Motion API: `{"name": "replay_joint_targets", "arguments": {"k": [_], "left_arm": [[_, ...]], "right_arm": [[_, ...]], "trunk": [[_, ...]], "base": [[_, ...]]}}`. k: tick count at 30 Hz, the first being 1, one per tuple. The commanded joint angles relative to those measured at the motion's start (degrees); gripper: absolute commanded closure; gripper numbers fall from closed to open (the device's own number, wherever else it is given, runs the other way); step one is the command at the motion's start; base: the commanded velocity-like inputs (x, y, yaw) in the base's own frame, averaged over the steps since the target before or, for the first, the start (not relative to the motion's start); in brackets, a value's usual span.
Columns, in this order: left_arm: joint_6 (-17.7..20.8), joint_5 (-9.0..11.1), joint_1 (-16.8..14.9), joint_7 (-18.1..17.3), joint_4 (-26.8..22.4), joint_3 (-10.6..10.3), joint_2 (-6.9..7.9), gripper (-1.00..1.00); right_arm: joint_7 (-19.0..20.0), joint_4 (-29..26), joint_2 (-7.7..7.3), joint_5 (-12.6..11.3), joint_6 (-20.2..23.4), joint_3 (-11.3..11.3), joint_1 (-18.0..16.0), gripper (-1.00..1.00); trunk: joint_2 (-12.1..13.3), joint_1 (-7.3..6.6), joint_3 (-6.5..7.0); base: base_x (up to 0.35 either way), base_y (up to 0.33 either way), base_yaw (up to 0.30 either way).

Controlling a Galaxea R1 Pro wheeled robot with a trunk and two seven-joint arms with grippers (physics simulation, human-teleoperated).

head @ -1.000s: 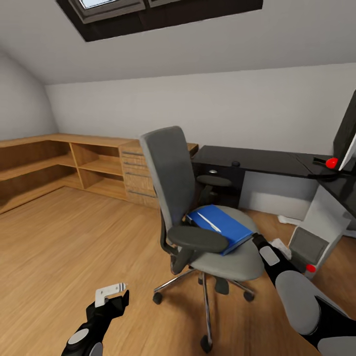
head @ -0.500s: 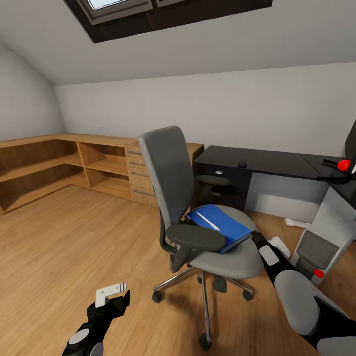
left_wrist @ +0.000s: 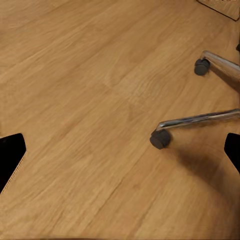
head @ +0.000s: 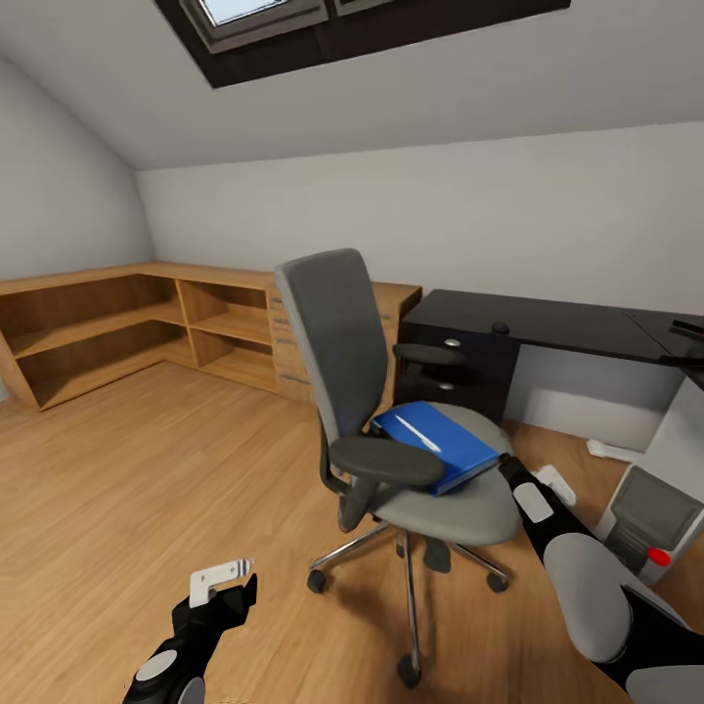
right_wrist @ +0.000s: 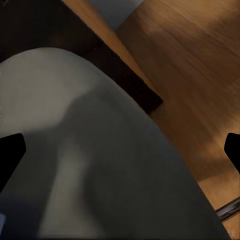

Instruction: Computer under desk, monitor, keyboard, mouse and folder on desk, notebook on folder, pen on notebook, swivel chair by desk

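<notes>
In the bedroom the head camera has swung left over the last second, so the black desk (head: 548,323) slid right and the monitor dropped out of frame; that's the camera, not the furniture. The blue folder (head: 435,448) sits on the swivel chair (head: 391,411), pen on top. Right gripper (head: 510,471) is at the seat edge, left gripper (head: 223,585) is low over the floor, and both look spread wide with nothing held.
</notes>
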Motion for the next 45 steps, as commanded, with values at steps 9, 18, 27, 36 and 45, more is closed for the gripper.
{"name": "replay_joint_targets", "arguments": {"k": [9,18,27,36,45], "left_arm": [[0.1,0.5,0.0,0.4,-0.1,-0.1,0.01,-1.0],[0.1,0.6,0.0,0.3,-0.1,-0.1,0.01,-1.0],[0.1,0.6,0.0,0.3,-0.1,-0.2,0.01,-1.0],[0.1,0.5,0.0,0.3,0.7,-0.3,-0.08,-1.0],[0.1,0.5,0.0,0.3,0.7,-0.3,-0.08,-1.0]], "right_arm": [[0.1,0.2,0.02,-1.1,-0.3,0.4,0.0,-1.0],[0.1,0.2,0.1,-1.2,-0.3,0.4,0.0,-1.0],[0.0,0.2,0.11,-1.2,-0.3,0.4,0.0,-1.0],[0.0,0.2,0.11,-1.2,-0.3,0.4,0.0,-1.0],[0.0,0.2,0.11,-1.1,-0.3,0.4,0.0,-1.0]], "trunk": [[0.0,0.0,-0.05],[0.0,0.0,-0.05],[0.0,0.0,-0.12],[0.0,0.0,-0.05],[0.0,0.0,0.25]], "base": [[0.0,0.0,0.276],[0.0,0.0,0.277],[0.0,0.0,0.155],[0.0,0.0,0.048],[0.0,0.0,0.252]]}}
